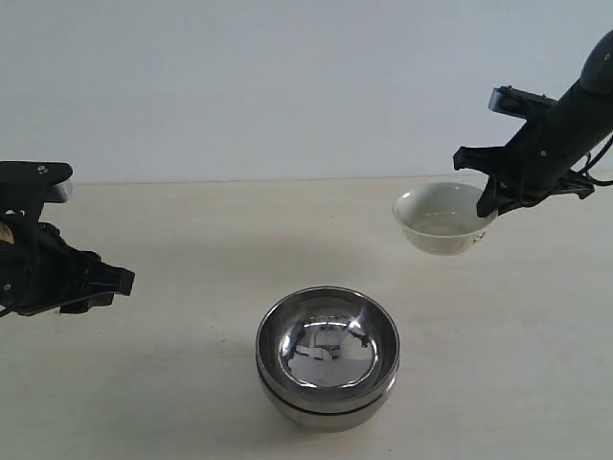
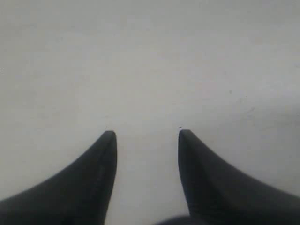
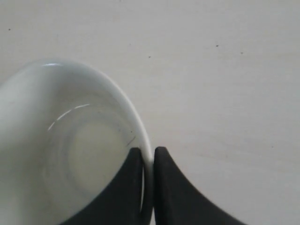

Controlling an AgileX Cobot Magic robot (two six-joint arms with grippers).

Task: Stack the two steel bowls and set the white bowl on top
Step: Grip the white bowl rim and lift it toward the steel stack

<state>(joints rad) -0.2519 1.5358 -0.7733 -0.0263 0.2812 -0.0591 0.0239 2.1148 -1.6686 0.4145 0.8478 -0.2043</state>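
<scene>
A pale cream bench (image 1: 172, 383) is being shown across the views, being bounded behind by a plain light wall (image 1: 287, 86); tiny dark specks (image 3: 217, 45) are being seen on it.

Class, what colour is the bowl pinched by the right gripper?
Cream-white, glossy inside; the white bowl shows best in the right wrist view.
</scene>
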